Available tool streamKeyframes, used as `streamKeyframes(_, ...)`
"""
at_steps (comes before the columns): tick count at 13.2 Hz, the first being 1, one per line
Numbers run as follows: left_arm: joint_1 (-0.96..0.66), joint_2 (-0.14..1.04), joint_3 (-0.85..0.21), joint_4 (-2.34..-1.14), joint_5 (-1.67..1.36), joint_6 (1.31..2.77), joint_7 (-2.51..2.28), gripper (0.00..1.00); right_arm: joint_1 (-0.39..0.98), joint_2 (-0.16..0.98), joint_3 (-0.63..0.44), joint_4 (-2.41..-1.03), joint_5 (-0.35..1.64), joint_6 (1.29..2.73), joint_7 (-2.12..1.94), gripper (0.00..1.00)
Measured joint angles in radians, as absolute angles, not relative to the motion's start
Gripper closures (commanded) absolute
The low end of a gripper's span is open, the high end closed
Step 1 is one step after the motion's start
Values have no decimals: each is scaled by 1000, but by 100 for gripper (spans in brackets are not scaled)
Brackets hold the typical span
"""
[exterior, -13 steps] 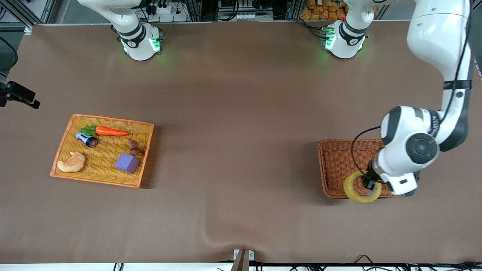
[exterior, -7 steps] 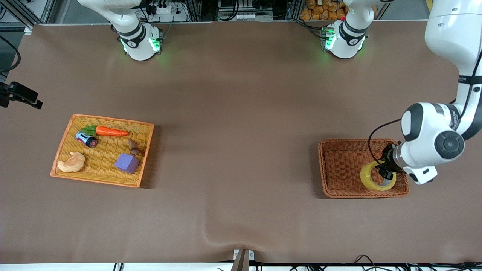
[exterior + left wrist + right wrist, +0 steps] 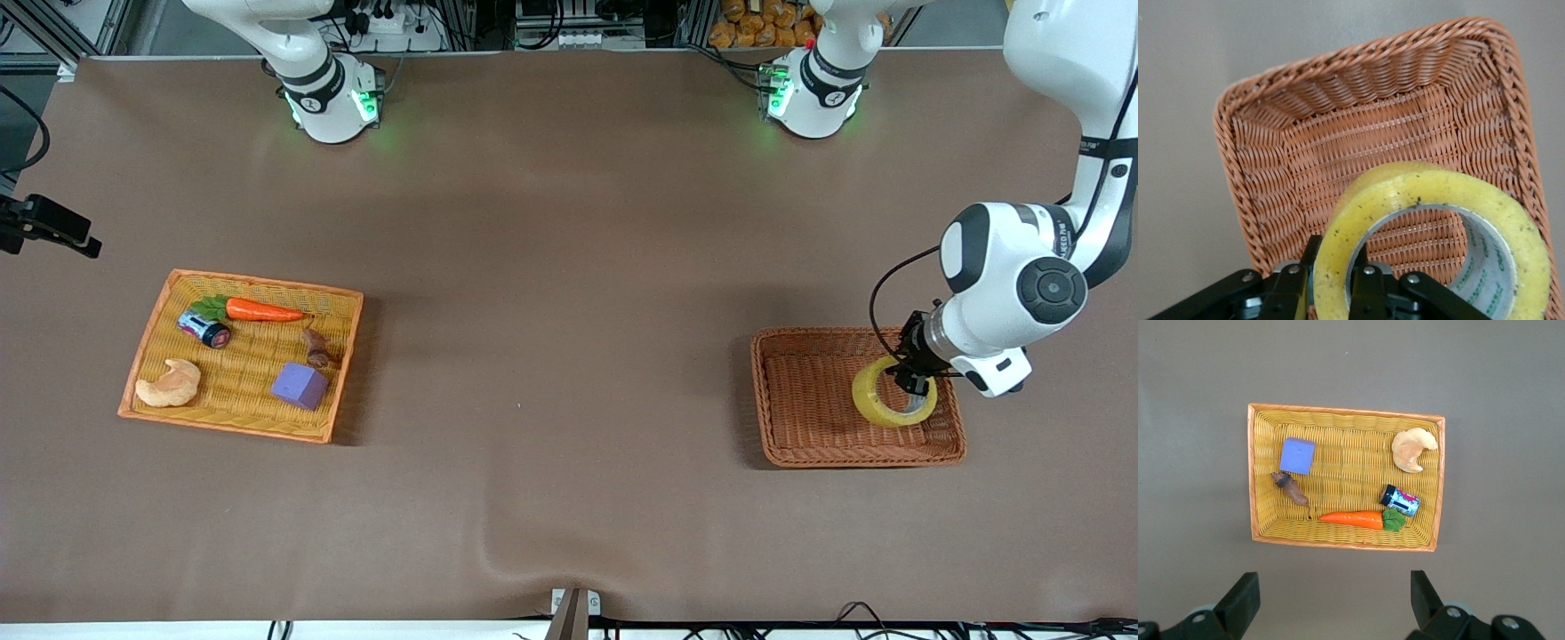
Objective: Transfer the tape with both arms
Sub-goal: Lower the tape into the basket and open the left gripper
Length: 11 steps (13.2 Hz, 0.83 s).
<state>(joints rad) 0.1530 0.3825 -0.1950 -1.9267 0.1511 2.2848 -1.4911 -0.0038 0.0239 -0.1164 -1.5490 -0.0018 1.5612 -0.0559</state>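
Yellowish tape hangs pinched through its wall by your left gripper, one finger inside the core, over the brown basket. Your right gripper waits spread wide above the yellow basket.

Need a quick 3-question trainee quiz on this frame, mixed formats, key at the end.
1. True or false: the left gripper is shut on the wall of the tape.
2. Multiple choice. The tape is over: A) the brown basket, B) the yellow basket, C) bare table.
3. Fill in: in the yellow basket, the purple cube lies nearer the front camera than the ______, which is orange.

Key
1. True: one finger sits inside the ring and one outside.
2. A.
3. carrot. The right gripper hangs open above that basket, at the left edge of the front view.
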Motion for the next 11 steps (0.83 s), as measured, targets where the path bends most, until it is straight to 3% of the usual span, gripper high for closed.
streamKeyframes(5,126,433,-201,-1946,151,2356,-1555,100,-4,24,-116,-1549,-2,1561,-56,0)
streamKeyframes(6,126,436,-201,-1946,151,2356,-1555,78,-4,24,-116,-1549,-2,1561,-56,0)
streamKeyframes(7,127,437,-201,-1946,151,2356,-1555,1,-4,24,-116,-1549,-2,1561,-56,0)
streamKeyframes(11,123,438,-202,-1945,151,2355,-1555,0,-4,24,-116,-1549,-2,1556,-56,0)
